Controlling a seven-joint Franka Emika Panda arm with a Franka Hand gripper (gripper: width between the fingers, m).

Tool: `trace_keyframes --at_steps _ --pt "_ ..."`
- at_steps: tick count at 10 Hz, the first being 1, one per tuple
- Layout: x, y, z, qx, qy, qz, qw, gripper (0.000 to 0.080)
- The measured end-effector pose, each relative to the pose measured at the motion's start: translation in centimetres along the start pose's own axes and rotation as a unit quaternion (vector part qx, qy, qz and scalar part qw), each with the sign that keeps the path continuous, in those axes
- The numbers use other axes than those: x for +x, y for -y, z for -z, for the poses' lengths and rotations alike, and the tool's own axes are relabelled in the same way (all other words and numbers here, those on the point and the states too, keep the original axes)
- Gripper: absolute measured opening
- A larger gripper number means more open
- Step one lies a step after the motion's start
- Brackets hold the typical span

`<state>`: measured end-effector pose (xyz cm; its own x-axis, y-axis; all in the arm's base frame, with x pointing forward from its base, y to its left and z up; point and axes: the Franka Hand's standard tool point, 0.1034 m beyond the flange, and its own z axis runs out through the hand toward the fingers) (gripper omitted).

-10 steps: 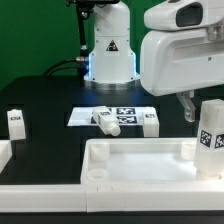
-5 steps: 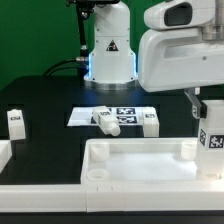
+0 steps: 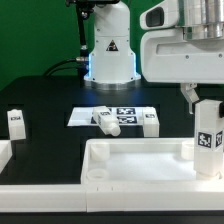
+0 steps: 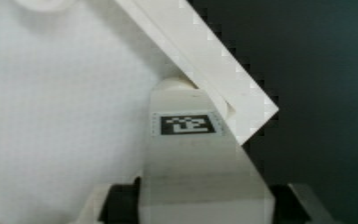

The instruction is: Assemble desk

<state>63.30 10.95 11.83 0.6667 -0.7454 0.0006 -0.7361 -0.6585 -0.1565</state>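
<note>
**GRIPPER CLENCHED ON ONE LEG AT A TABLETOP CORNER**

The two-finger gripper (image 4: 202, 203) is clenched on a short, blocky white plastic leg (image 3: 207, 140); in the wrist view its fingers (image 4: 119, 204) lie against opposite sides of this held leg with no gap showing; the held leg stands upright, and its black-and-white square tag (image 4: 188, 123) faces the wrist camera. The lower end of the held leg meets a near corner of the large white rimmed rectangular tabletop (image 3: 140, 160), on the exterior view's right; whether it is seated in a corner socket cannot be told. The tabletop lies flat on the black table (image 3: 50, 100), nearest the exterior camera; a round socket (image 3: 97, 172) shows near its edge on the exterior view's left. Beyond the tabletop lies the thin flat white marker board (image 3: 85, 116); a second leg (image 3: 105, 121) lies on its side across the marker board; a third leg (image 3: 150, 123) sits at the end of the marker board toward the exterior view's right. A fourth leg (image 3: 14, 122) lies on its side, well apart, on the exterior view's left. The white arm base (image 3: 108, 50) stands behind the marker board.
</note>
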Motion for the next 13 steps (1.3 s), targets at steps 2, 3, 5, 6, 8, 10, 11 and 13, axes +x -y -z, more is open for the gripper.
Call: trace_keyframes --at_steps 2,3,5,6,8,10,11,13 --pt "-0.05 0.0 -0.03 0.005 0.008 -0.092 0.996 0.0287" --pt "-0.37 0.26 -0.11 0.01 0.019 -0.231 0.973 0.0287" --pt "-0.13 0.26 -0.15 0.018 0.032 -0.282 0.959 0.0287" --pt "-0.22 0.27 -0.15 0.018 0.032 -0.259 0.965 0.0288" --pt "-0.12 0.1 -0.12 0.015 0.031 -0.089 0.995 0.0462" --pt "-0.2 0.84 0.44 -0.001 0.043 0.079 0.996 0.0604" --pt "-0.19 0.94 0.39 0.002 0.041 0.106 0.994 0.0642" --pt "0.06 0.69 0.35 -0.004 0.033 0.247 0.968 0.0647"
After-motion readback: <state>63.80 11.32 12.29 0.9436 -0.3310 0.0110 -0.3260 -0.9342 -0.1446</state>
